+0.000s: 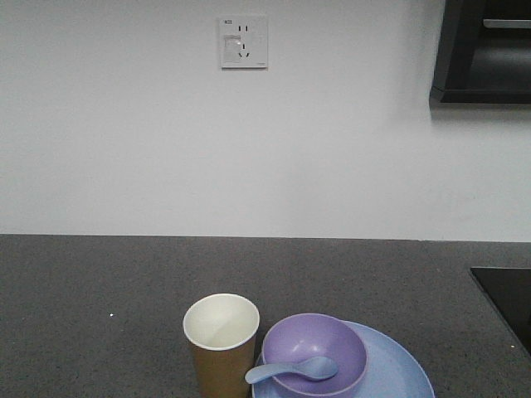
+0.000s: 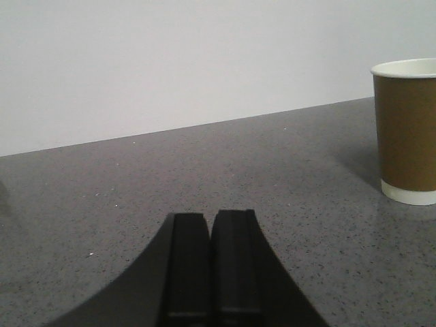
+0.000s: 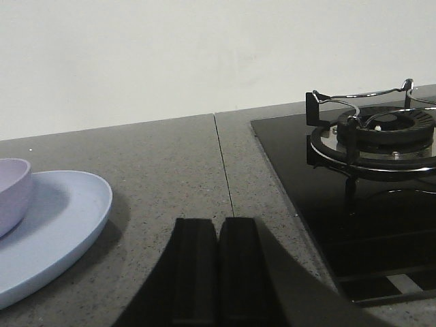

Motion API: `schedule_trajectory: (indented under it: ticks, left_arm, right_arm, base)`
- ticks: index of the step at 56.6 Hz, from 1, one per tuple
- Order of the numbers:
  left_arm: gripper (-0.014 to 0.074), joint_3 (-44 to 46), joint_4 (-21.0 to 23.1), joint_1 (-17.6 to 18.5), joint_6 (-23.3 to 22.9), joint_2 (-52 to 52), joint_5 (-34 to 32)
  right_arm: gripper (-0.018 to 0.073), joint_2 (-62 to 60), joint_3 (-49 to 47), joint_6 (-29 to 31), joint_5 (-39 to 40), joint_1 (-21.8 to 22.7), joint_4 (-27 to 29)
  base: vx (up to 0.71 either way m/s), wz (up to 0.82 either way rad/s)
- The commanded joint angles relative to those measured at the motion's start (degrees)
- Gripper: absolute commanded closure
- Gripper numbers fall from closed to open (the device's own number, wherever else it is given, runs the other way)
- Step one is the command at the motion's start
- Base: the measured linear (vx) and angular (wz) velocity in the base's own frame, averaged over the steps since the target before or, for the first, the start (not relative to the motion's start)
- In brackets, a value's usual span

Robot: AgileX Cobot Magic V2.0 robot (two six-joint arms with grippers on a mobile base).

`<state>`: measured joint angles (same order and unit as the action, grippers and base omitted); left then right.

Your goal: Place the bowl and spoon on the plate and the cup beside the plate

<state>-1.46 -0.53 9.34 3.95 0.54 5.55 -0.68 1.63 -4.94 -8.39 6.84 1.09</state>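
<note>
Item 1, plate (image 1: pixel 398 365): pale blue, shallow, on the dark speckled table (image 1: pixel 99 290) at the near edge of the front view, partly cut off by the frame.

Item 2, bowl (image 1: pixel 315 348): lavender, seated on the plate, toward its 9 o'clock side.

Item 3, spoon (image 1: pixel 292 370): pale blue, lying with the scoop inside the bowl and the handle out over the rim toward 8 o'clock. Whether the handle tip touches the plate cannot be told from this angle.

Item 4, cup (image 1: pixel 221 342): tan outside, cream inside, upright on the table at the plate's 9 o'clock, just beside it and very near the spoon handle.

Item 5, left end effector (image 2: pixel 209 266): fingers pressed together, empty, low over bare table, the cup at its 2 o'clock.

Item 6, right end effector (image 3: pixel 218 269): fingers together, empty, between the plate at 9 o'clock and the gas hob (image 3: pixel 371 133) at 2 o'clock.

Condition: arrangement appears complete.

Hazards: the spoon is balanced on the bowl rim, so a nudge to the bowl or plate could tip it out. The cup is light and tall; a sideways sweep of the left arm would topple it. A right arm swing toward 9 o'clock would shove the plate.
</note>
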Motion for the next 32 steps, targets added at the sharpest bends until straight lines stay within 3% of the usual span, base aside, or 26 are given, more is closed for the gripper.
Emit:
schedule_trajectory:
  ticks: [1,32]
  left_arm:
    - [0.0603,1.46,0.11,0.15,-0.02,0.90,-4.42]
    - [0.0603,1.46,0.11,0.15,-0.02,0.90,-4.42]
  right_arm:
    - [0.0568,-0.31,0.33,0.19,4.50,0.37,-1.09]
    - [0.0568,-0.31,0.33,0.19,4.45,0.37,-1.09]
  base:
    - [0.00,0.00]
    - [0.00,0.00]
